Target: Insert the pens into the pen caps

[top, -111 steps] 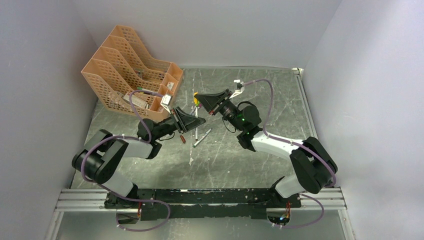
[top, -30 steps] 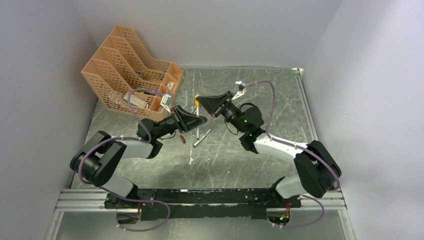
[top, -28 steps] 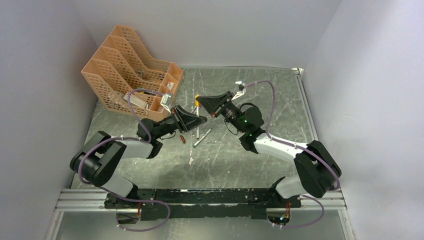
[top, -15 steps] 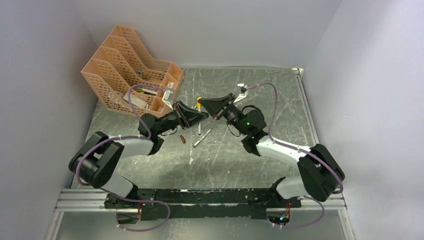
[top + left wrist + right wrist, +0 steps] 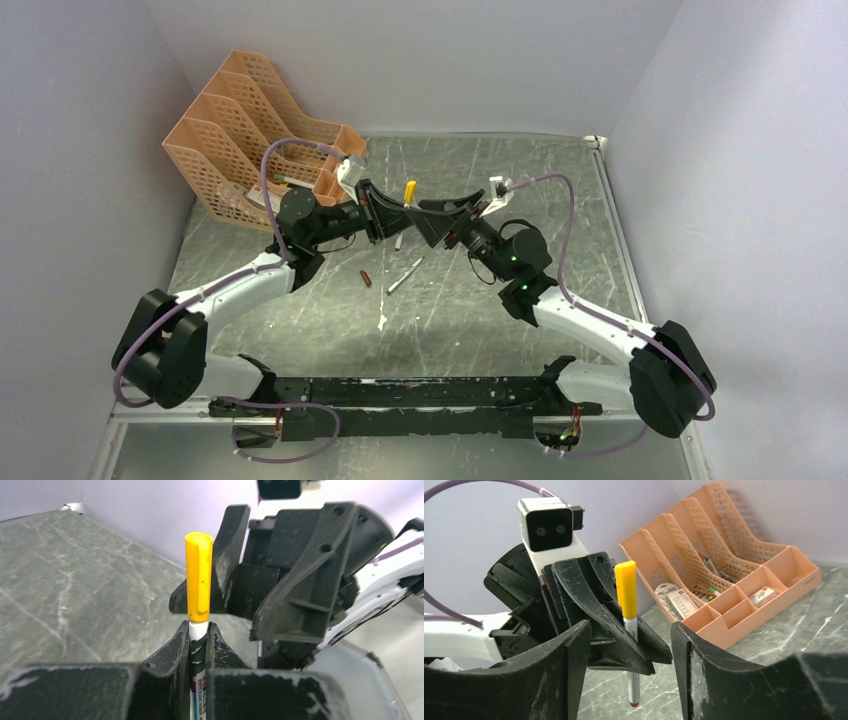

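A white pen (image 5: 198, 652) stands upright in my left gripper (image 5: 199, 627), which is shut on its barrel. A yellow pen cap (image 5: 198, 577) sits on the pen's top end. In the top view the left gripper (image 5: 392, 212) holds this pen (image 5: 409, 190) above the table's middle. My right gripper (image 5: 630, 626) faces it with jaws open around nothing, the capped pen (image 5: 626, 587) just beyond its fingertips. Seen from above, the right gripper (image 5: 428, 220) is almost tip to tip with the left. Another pen (image 5: 404, 275) and a small red-brown cap (image 5: 366, 278) lie on the table below.
An orange mesh desk organizer (image 5: 255, 140) stands at the back left, with small items in its front compartments (image 5: 744, 592). A white scrap (image 5: 382, 322) lies on the dark marbled table (image 5: 500, 170). Grey walls close in both sides.
The left gripper rose and shifted toward the back. The right gripper opened and let go of the yellow cap, which now stays on the pen held by the left gripper.
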{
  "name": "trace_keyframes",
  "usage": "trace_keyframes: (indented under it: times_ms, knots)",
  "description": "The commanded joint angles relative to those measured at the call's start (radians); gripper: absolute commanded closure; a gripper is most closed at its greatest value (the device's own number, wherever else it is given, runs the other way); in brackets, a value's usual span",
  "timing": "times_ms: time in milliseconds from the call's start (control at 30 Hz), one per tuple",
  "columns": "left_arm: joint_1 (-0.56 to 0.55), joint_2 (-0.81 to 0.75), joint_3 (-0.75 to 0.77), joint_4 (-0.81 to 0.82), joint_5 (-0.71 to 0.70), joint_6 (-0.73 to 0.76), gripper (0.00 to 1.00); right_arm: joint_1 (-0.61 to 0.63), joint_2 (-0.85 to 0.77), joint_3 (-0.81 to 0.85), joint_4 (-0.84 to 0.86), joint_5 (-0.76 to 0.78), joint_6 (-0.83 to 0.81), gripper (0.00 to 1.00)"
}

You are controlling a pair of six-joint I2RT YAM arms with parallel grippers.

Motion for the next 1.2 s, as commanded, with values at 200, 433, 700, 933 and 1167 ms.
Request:
trace_keyframes:
  times_ms: [200,433,700,933,1167]
  knots:
    - [-0.057,-0.075,0.119,-0.570,-0.159,0.469,0.93,0.000,-0.082,0.071,-0.217,0.089,-0.149,0.40]
    - [-0.082,-0.093,0.121,-0.571,-0.146,0.506,0.93,0.001,-0.027,0.129,-0.252,0.100,-0.107,0.46]
    - [-0.096,-0.100,0.114,-0.561,-0.159,0.506,0.93,0.000,-0.001,0.135,-0.253,0.076,-0.090,0.58]
    - [-0.097,-0.090,0.128,-0.546,-0.162,0.495,0.93,0.000,0.007,0.134,-0.255,0.053,-0.085,0.88]
    - [-0.097,-0.089,0.139,-0.516,-0.167,0.472,0.93,0.000,0.021,0.127,-0.283,0.019,-0.076,1.00]
